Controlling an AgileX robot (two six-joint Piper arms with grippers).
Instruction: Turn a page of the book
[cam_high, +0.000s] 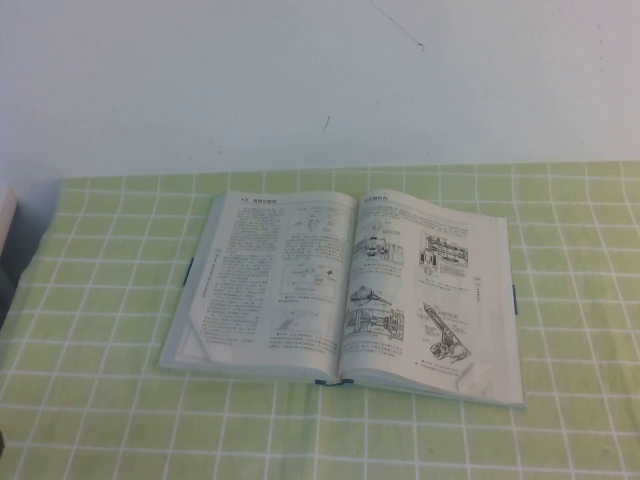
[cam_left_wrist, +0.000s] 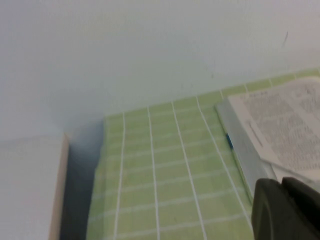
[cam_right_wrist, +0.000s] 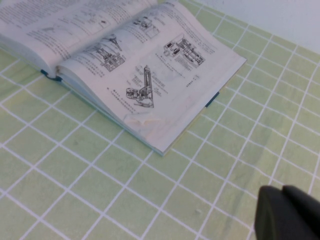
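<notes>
Lying open flat: manual (cam_high: 345, 290) on checked cloth (cam_high: 100, 400) | your left gripper (cam_left_wrist: 287, 210) beside its left edge, right gripper (cam_right_wrist: 290, 212) off its right corner | finger state: closed for both.

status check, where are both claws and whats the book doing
Left claw off the book's left side, right claw off its right, neither touching. Book open flat on the green checked cloth, right-hand page not lifted. Nothing on the pages.

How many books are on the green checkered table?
1. The thick white paperback book lies open mid-table on the green checkered tablecloth. Left gripper hangs off its left side, right gripper off its right.
</notes>
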